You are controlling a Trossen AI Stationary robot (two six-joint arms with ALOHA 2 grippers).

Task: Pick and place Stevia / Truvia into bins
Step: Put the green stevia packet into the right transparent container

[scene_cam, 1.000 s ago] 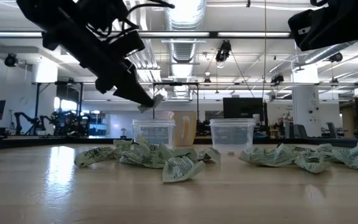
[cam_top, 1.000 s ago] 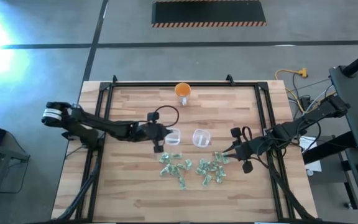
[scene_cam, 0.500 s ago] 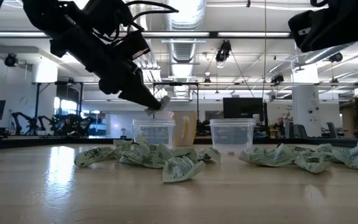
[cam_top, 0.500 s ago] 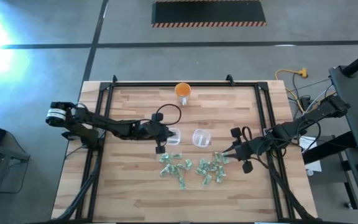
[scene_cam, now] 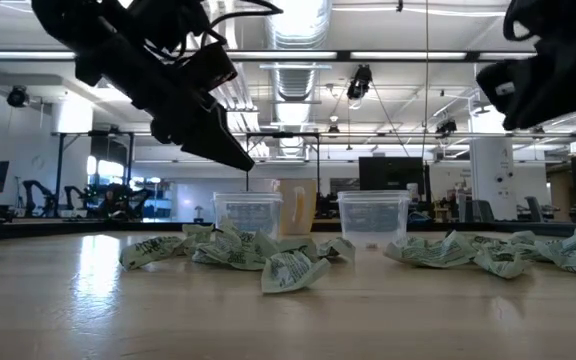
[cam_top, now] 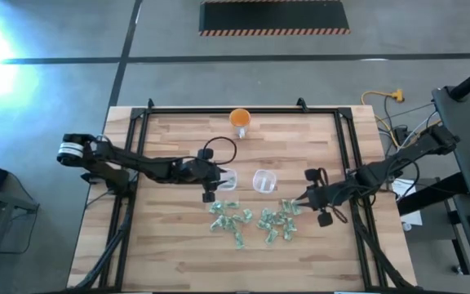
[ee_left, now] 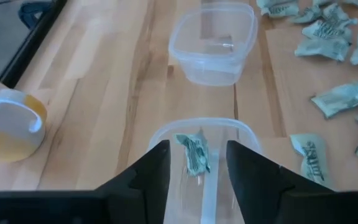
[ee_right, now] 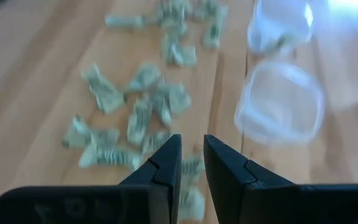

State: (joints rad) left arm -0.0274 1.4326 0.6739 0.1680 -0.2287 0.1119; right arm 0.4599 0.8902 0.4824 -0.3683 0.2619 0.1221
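Many pale green-and-white Stevia sachets point(cam_top: 251, 219) lie in a loose heap on the wooden table, just nearer than two clear bins. My left gripper point(ee_left: 197, 148) hangs open over the left bin point(cam_top: 228, 180), touching nothing. One sachet point(ee_left: 193, 154) shows inside that bin, below the fingers. The right bin point(cam_top: 265, 180) stands beside it; I see nothing in it. My right gripper point(ee_right: 192, 146) hovers above the heap's right end point(cam_top: 288, 208), its fingers a narrow gap apart with nothing between them.
An orange cup point(cam_top: 240, 119) stands near the table's far edge, behind the bins. A black frame point(cam_top: 137, 122) runs round the tabletop. Bare wood point(cam_top: 178, 245) lies to the left of the heap and toward the near edge.
My left gripper has opened above the left bin and let go of the sachet it held at its fingertips; that sachet has dropped into the bin. My right gripper has sunk a little toward the heap.
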